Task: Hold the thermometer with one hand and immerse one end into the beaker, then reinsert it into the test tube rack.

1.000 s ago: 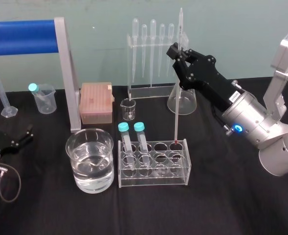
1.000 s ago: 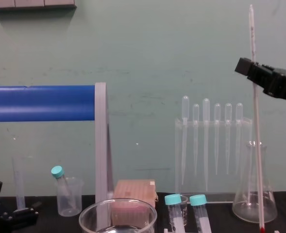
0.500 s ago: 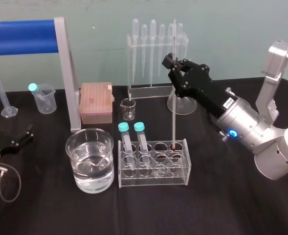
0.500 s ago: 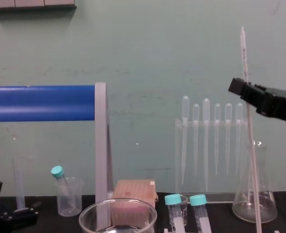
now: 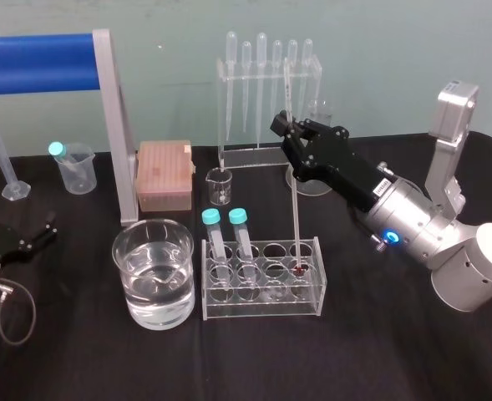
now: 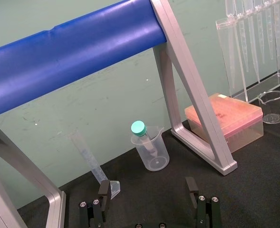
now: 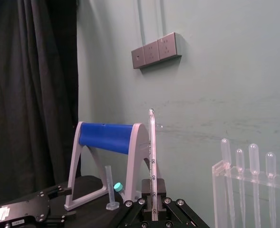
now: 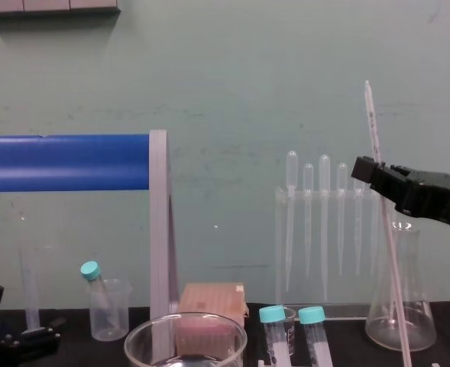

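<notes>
Thermometer (image 5: pixel 294 192): tilted, lower end in test tube rack's (image 5: pixel 262 302) right-end hole
Right hand (image 5: pixel 289 134): clamped around thermometer
Left hand (image 5: pixel 38 232): wide, on desk (image 5: pixel 379 334)

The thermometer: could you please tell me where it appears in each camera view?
Head view: the thermometer stands near centre, lower end in the test tube rack, gripped by the right hand.
Chest view: thermometer leaning at the right, crossing the conical flask.
Right wrist view: thermometer upright in the hand's grip.
Left wrist view: the parked left hand faces the blue frame.
Shared landmark: the pipette stand.
</notes>
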Controlling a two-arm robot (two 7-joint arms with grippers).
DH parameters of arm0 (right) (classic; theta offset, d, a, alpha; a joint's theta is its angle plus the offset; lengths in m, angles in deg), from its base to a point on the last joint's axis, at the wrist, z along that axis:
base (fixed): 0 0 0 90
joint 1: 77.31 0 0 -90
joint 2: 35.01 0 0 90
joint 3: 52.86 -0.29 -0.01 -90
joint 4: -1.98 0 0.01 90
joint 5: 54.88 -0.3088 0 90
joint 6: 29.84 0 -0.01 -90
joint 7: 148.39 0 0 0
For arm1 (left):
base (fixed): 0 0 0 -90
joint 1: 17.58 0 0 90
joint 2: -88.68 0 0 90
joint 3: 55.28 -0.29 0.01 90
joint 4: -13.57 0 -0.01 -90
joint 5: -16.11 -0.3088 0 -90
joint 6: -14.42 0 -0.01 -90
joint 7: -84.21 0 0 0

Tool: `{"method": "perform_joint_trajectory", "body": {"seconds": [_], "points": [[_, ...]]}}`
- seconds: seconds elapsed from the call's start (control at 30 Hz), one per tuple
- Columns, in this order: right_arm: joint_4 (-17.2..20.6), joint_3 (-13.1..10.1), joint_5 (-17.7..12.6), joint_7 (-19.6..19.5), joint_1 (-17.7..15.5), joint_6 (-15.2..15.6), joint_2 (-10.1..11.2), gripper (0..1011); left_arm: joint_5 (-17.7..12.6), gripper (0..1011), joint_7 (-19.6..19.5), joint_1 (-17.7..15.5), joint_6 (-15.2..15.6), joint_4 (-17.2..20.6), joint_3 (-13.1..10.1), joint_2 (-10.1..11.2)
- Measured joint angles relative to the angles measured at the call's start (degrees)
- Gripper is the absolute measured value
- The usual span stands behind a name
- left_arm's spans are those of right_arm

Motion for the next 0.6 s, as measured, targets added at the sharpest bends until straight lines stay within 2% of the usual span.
{"method": "perform_joint_trajectory", "body": {"seconds": [0.6], "points": [[-2.4, 1.2, -0.1, 1.0, 0.6, 1.0, -0.1, 57, 0.0, 1008, 0.0, 0.0, 0.0, 0.0, 0.0, 0.0]]}}
